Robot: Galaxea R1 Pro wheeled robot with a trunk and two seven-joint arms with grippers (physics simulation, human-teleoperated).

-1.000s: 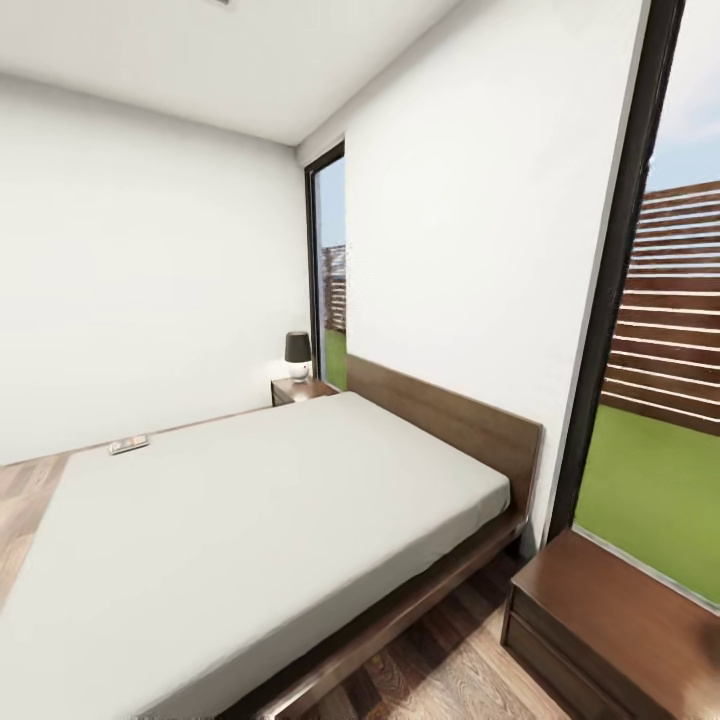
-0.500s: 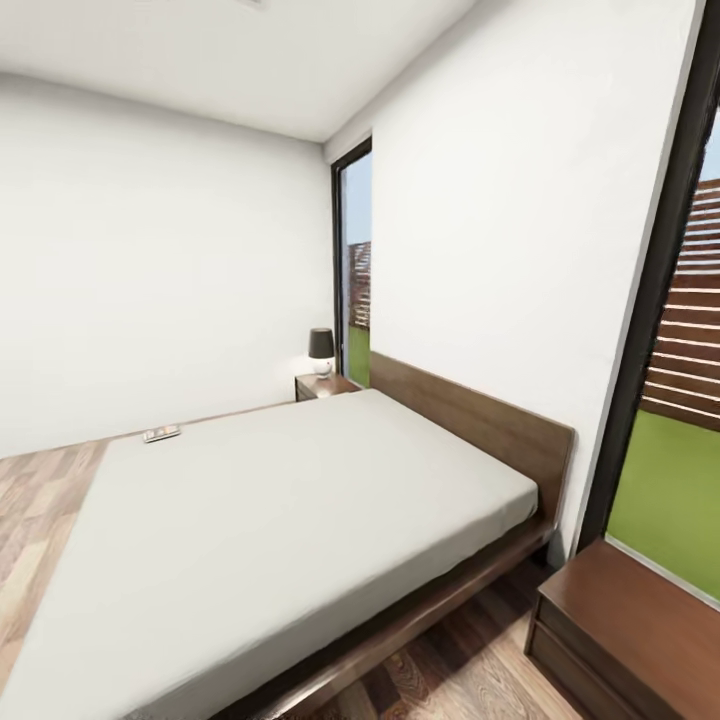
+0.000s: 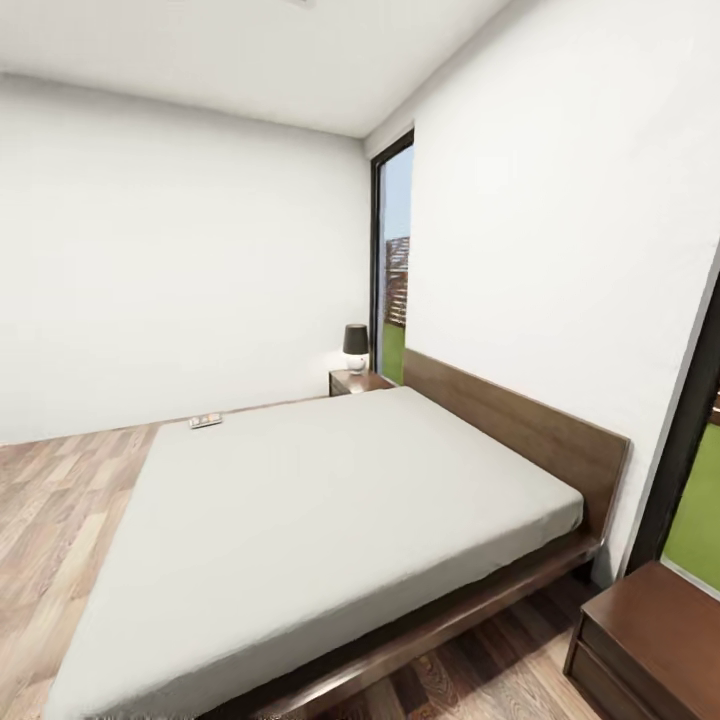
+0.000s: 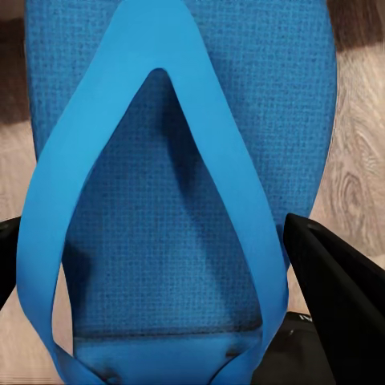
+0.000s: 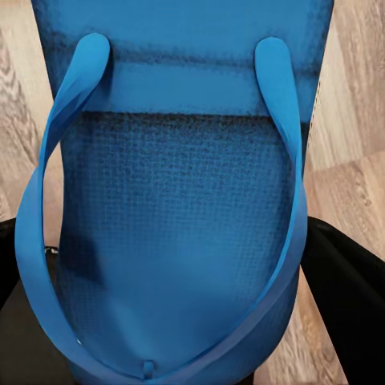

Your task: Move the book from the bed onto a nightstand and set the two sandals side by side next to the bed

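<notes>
Each gripper grasps a blue sandal: the left gripper has its fingers either side of the left sandal, the right gripper likewise around the right sandal. The book lies at the bed's far corner edge.

Matte black fingers with flat, angular faces; faint white lettering marks the dark body near one. Right fingers look equally black, smooth, unmarked.

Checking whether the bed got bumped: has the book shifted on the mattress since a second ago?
No. The book keeps its spot at the bed's far corner; only the camera swung.
</notes>
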